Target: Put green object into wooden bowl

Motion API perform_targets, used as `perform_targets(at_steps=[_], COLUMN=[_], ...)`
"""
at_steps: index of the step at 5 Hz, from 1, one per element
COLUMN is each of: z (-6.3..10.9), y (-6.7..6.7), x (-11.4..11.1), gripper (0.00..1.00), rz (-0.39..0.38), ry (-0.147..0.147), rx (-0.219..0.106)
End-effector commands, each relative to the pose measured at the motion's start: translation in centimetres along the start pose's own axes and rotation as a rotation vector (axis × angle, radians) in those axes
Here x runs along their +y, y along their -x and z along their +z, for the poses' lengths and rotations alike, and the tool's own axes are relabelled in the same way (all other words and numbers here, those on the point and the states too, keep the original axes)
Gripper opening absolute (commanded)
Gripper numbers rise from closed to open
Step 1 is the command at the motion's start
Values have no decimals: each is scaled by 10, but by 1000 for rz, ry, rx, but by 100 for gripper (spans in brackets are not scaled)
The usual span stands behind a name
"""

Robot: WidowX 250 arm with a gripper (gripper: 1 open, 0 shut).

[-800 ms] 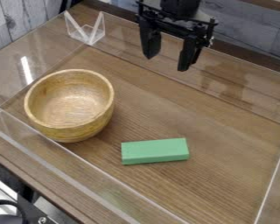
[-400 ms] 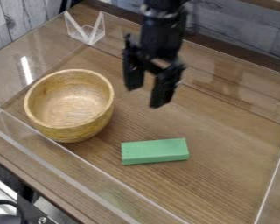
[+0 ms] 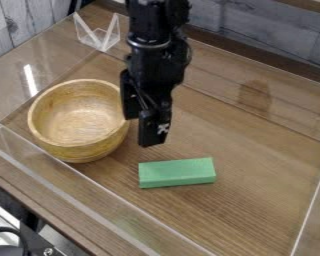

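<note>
Pincer [image 3: 143, 118] hung with jaws spread and empty, pointing down, just above the green object [image 3: 176, 173], which lay flat on the bench [image 3: 256, 130] beside the wooden bowl [image 3: 79, 120].

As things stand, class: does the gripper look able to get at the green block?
Probably yes. The gripper hangs open, pointing down, just above and behind the green block. Nothing lies on the block, and the wooden bowl sits apart to its left.
</note>
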State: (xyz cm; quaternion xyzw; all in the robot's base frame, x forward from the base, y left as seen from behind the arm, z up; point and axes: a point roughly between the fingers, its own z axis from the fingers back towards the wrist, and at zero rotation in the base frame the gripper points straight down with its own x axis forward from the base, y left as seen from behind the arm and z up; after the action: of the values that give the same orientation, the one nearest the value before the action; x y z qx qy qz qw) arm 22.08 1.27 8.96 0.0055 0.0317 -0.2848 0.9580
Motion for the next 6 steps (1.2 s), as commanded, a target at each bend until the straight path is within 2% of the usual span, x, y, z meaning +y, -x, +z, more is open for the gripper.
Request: perform_targets(at_steps=[1,2,3,5,6], z=[5,-2,-11,-31,-37], y=[-4,-7,-11,-6,-3], x=[-7,-14,-16,-15,-13], gripper=[100,100,100,100,100], rz=[-40,-73,-71,-66,-93], ry=[-44,-54,-58,-70,-74], rx=[-63,-94,-112,-132,-144])
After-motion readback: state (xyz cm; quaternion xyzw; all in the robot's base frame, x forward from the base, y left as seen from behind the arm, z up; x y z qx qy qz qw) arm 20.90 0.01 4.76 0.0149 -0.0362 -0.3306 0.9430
